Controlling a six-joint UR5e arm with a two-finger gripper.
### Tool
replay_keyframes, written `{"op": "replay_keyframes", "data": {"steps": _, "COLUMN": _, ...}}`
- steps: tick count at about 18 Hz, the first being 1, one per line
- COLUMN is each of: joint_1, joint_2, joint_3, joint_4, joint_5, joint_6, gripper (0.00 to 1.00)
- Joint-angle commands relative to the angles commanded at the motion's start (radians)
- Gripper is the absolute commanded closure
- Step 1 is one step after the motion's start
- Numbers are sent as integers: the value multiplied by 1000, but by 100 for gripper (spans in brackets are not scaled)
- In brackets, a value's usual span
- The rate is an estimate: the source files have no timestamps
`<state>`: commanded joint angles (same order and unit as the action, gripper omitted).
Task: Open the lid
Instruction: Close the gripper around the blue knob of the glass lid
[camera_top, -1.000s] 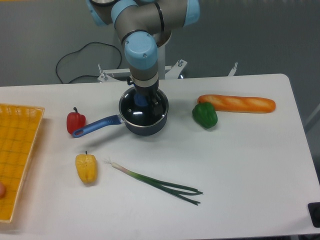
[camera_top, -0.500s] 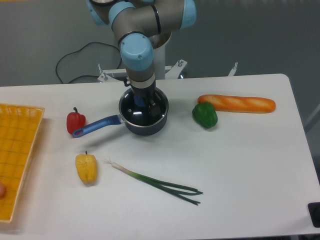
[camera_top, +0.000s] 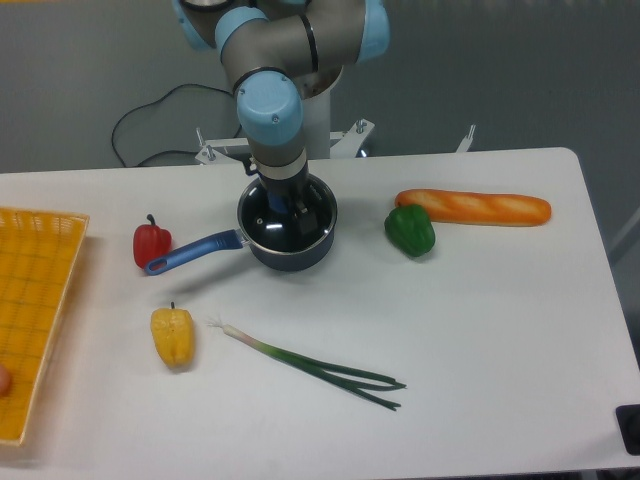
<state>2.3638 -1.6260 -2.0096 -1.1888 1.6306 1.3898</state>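
Taking the saucepan (camera_top: 287, 235) as landmark: far to its left lies the yellow basket (camera_top: 35, 300), nearer on the left the red pepper (camera_top: 151, 243), and below-left the yellow pepper (camera_top: 173, 336). The lid (camera_top: 270, 222) sits on the saucepan, not yet lifted. The gripper (camera_top: 292, 208) stands directly over the blue knob; compared with one second ago the arm has shifted a little to the left. Whether the fingers are closed on the knob I cannot tell, because the wrist hides them. To the right of the saucepan are the green pepper (camera_top: 410, 230) and the bread (camera_top: 473, 207). I judge that grasping is in progress.
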Motion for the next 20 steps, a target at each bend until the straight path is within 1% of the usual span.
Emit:
{"op": "replay_keyframes", "data": {"steps": 5, "joint_1": 2, "joint_2": -15, "joint_3": 41, "joint_4": -8, "joint_5": -3, "joint_6": 2, "gripper": 0}}
{"op": "replay_keyframes", "data": {"steps": 13, "joint_1": 0, "joint_2": -14, "joint_3": 29, "joint_4": -11, "joint_5": 3, "joint_6": 9, "gripper": 0}}
{"op": "replay_keyframes", "data": {"steps": 15, "joint_1": -5, "joint_2": -3, "joint_3": 29, "joint_4": -29, "joint_5": 5, "joint_6": 9, "gripper": 0}}
{"op": "replay_keyframes", "data": {"steps": 17, "joint_1": -27, "joint_2": 8, "joint_3": 38, "joint_4": -55, "joint_5": -2, "joint_6": 8, "gripper": 0}}
{"op": "replay_keyframes", "data": {"steps": 20, "joint_1": -37, "joint_2": 5, "joint_3": 35, "joint_4": -55, "joint_5": 3, "joint_6": 6, "gripper": 0}}
